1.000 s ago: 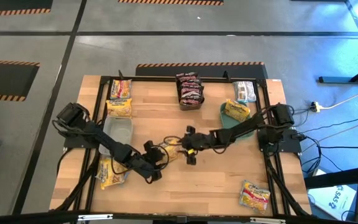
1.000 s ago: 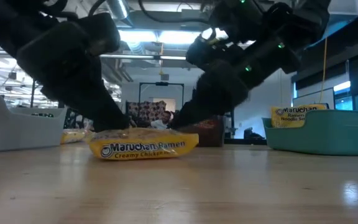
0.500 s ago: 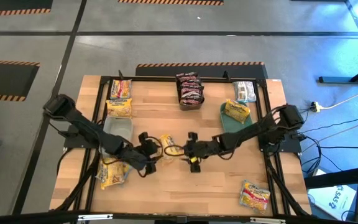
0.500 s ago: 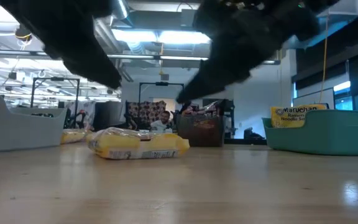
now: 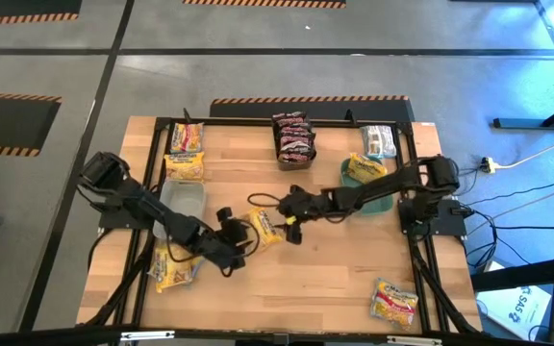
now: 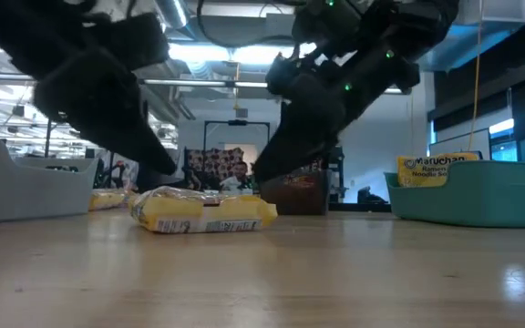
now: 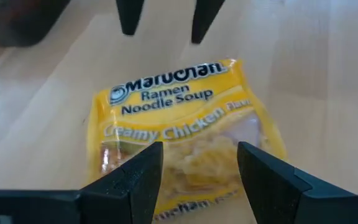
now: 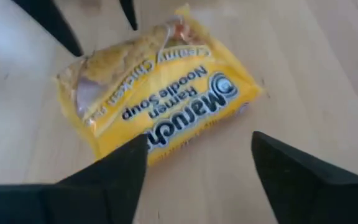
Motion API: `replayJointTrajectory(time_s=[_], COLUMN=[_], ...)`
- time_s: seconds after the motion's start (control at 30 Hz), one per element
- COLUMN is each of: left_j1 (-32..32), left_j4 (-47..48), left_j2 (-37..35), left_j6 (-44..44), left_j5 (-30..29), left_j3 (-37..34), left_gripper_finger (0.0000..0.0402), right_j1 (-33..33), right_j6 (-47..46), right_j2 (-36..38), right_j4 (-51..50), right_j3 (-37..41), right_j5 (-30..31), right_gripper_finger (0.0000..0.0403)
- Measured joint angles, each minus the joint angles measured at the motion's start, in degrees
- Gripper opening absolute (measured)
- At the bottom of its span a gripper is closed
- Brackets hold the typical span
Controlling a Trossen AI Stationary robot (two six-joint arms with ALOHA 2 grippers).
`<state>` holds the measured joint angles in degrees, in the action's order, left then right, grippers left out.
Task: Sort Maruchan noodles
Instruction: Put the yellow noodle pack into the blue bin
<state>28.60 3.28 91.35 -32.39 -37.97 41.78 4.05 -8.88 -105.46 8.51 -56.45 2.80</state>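
Note:
A yellow Maruchan creamy chicken packet (image 5: 265,227) lies flat on the wooden table's middle; it also shows in the low view (image 6: 204,211). My left gripper (image 5: 239,238) is open at the packet's left end, its fingers standing over that end in the left wrist view (image 7: 201,165). My right gripper (image 5: 286,215) is open at the packet's right side, and the packet (image 8: 157,93) lies ahead of its spread fingers (image 8: 197,168). In the low view both arms hang just above the packet. I see neither gripper touching it.
Yellow packets (image 5: 185,160) lie at the far left, next to a clear bin (image 5: 183,202). Dark red packets (image 5: 293,138) sit at the far middle, and a silver-white one (image 5: 378,141) at the far right. A green dish (image 5: 381,200) holds a yellow packet (image 5: 365,171). More yellow packets lie near left (image 5: 171,268) and near right (image 5: 394,302).
The packet, which lay flat between both grippers, has been turned on the table. Both grippers have come off it. My right gripper has then moved toward the far edge, and my left gripper has shifted a little toward the far edge too.

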Motion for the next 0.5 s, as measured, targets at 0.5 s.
replayJointTrajectory(time_s=[0.5], left_j1=[-3.0], left_j4=[-17.0], left_j2=[0.0], left_j6=[8.7], left_j5=[4.3], left_j3=[-7.3], left_gripper_finger=[0.0202], right_j1=[-8.5], right_j6=[-17.1], right_j2=[0.8], right_j4=[-3.2], right_j3=[0.0], right_j5=[-22.7], right_gripper_finger=[0.0332])
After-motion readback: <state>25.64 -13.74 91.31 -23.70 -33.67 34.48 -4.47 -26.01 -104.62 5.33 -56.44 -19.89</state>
